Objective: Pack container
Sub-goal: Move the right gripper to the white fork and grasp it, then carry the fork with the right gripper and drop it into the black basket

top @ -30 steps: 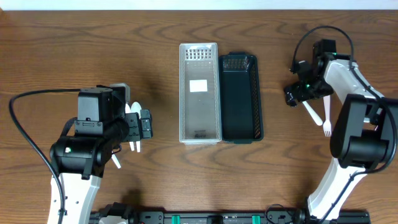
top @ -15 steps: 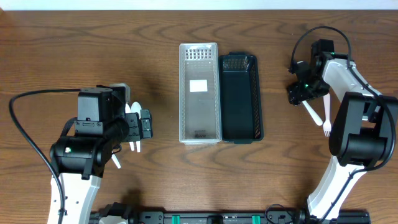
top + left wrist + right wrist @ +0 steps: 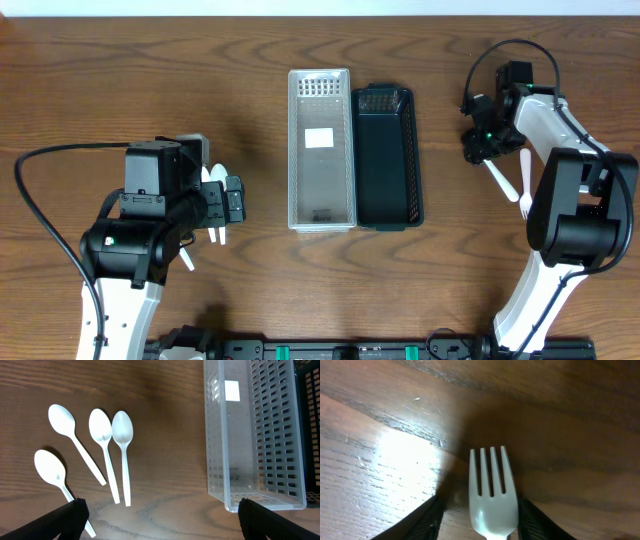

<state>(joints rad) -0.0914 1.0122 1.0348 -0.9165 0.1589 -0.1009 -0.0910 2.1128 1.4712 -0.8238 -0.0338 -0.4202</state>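
Two empty containers stand side by side at mid-table: a clear perforated one (image 3: 321, 150) (image 3: 250, 435) and a dark one (image 3: 388, 155). Several white spoons (image 3: 107, 450) lie left of them, partly hidden under my left arm in the overhead view. My left gripper (image 3: 160, 510) (image 3: 232, 200) hovers open over the table beside the spoons, holding nothing. At the right, two white forks (image 3: 503, 183) lie on the table. My right gripper (image 3: 478, 145) (image 3: 480, 502) is low on the table with one fork's head (image 3: 491, 490) between its fingers. One finger touches it and a gap shows at the other.
The second fork (image 3: 525, 185) lies just right of the first, close to my right arm. The left arm's black cable (image 3: 40, 215) loops over the table's left side.
My right gripper's jaws have narrowed around the fork's head, and the gripper has shifted slightly toward the table's far edge. The left arm and the spoons have not moved.
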